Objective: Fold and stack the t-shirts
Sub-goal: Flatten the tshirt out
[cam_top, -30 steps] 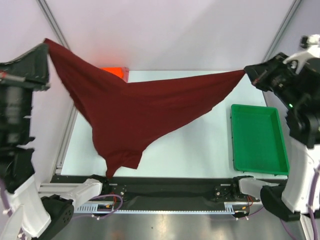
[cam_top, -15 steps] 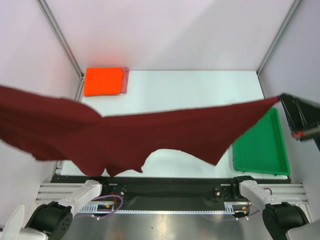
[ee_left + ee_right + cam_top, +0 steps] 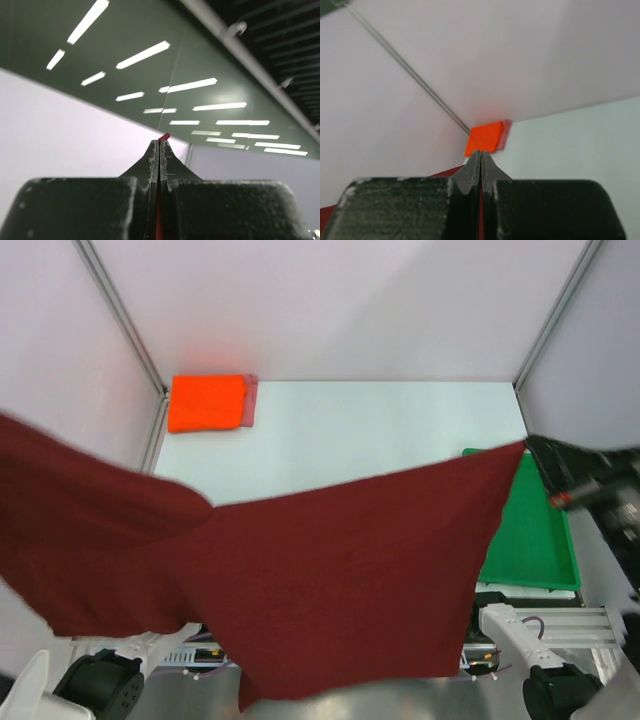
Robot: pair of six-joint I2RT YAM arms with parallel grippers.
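The dark maroon t-shirt (image 3: 330, 570) hangs spread wide in the air, close to the top camera, stretched between both grippers. My right gripper (image 3: 540, 452) is shut on its right corner, over the tray. My left gripper is out of the top view at the left; in the left wrist view it (image 3: 159, 146) is shut on a sliver of maroon cloth (image 3: 163, 136) and points up at the ceiling. The right wrist view shows the right gripper (image 3: 480, 156) shut on maroon cloth (image 3: 447, 172). A folded orange-red t-shirt (image 3: 207, 402) lies on a folded pinkish one (image 3: 251, 400) at the table's far left corner.
A green plastic tray (image 3: 535, 530) sits at the table's right edge, partly under the held shirt. The white table (image 3: 380, 430) is enclosed by pale walls and metal frame posts (image 3: 120, 315). The arm bases at the near edge are mostly in view beside the cloth.
The maroon shirt has swung up and toward the camera, now covering the near half of the table. The left arm has left the top view; the right gripper shifted slightly right.
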